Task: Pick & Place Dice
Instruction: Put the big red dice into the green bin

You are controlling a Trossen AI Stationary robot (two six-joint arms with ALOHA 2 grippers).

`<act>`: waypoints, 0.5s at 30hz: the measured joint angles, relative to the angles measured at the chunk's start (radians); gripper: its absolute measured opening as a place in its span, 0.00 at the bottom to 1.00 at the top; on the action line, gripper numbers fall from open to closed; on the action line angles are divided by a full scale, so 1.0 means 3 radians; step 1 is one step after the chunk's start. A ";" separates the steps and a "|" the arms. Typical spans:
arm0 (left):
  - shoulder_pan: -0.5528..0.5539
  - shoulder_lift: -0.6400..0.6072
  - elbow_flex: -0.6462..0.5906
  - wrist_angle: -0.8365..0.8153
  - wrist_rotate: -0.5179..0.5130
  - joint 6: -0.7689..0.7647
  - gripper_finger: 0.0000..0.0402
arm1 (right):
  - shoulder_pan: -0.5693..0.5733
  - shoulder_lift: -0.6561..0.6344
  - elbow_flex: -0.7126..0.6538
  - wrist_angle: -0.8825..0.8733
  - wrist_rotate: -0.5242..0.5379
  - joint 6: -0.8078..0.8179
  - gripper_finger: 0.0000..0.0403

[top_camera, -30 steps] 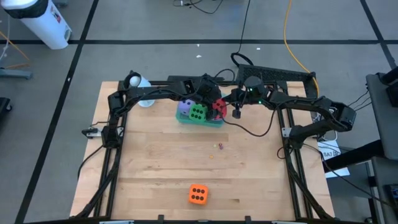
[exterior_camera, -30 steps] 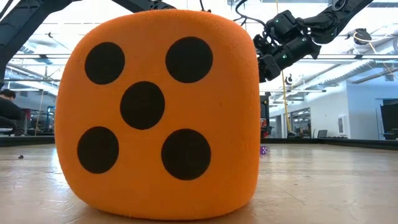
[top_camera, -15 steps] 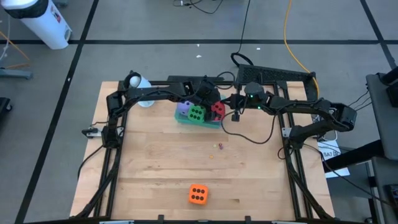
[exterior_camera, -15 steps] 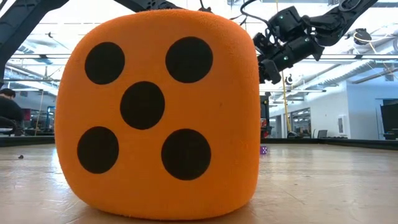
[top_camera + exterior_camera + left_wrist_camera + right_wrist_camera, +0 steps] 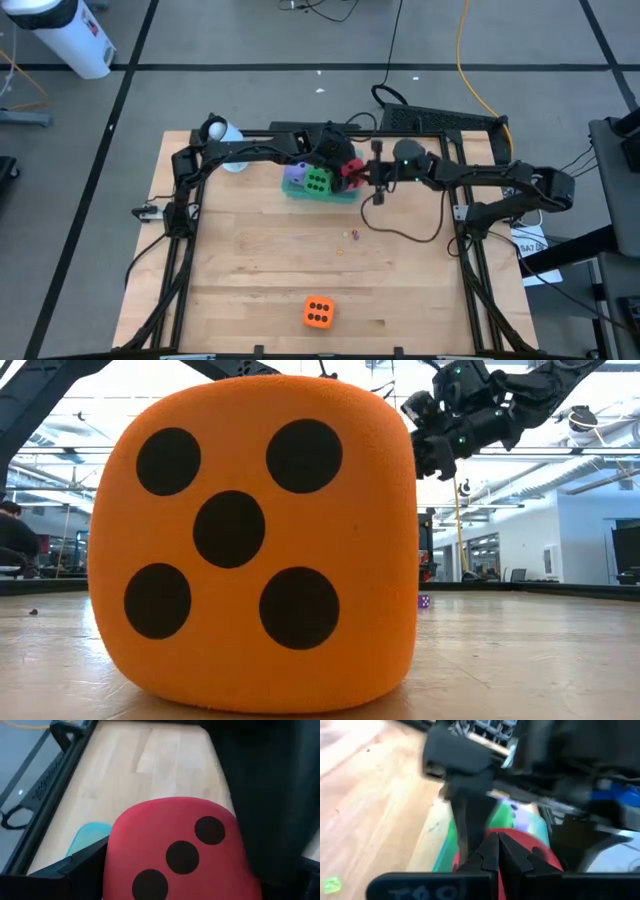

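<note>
From above, the left end effector (image 5: 338, 160) sits at the far middle of the desk (image 5: 250, 260), jaws spread wide around the red die (image 5: 349, 173), though the arm hides most of that die. The right end effector (image 5: 372, 172) hangs just beside it, fingers closed on nothing. A green die (image 5: 318, 181) and a light purple die (image 5: 296, 172) stand close together on the teal tray (image 5: 345, 196). The orange die (image 5: 318, 313) lies alone near the front edge, well apart.

At desk height, the orange die (image 5: 255, 545) fills the picture and blocks the tray; only the right end effector (image 5: 435, 445) shows, raised above.

The left wrist view shows the red die (image 5: 177, 852) between the dark fingers (image 5: 82, 870), cut off below.

The right wrist view is blurred: closed fingertips (image 5: 497, 847) before the red die (image 5: 535, 850).
</note>
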 joint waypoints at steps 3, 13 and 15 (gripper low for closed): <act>-0.0001 0.0001 -0.0001 0.0004 0.0057 0.0024 0.99 | 0.0107 -0.0075 0.0006 -0.0018 0.0089 -0.0038 0.00; -0.0039 0.0006 -0.0004 0.0010 0.0052 -0.0007 0.99 | 0.0038 -0.0091 0.0006 -0.0317 0.0182 -0.0078 0.00; -0.0043 0.0007 -0.0004 0.0010 0.0061 -0.0007 0.99 | 0.0008 -0.0091 0.0006 -0.0321 0.0185 -0.0081 0.00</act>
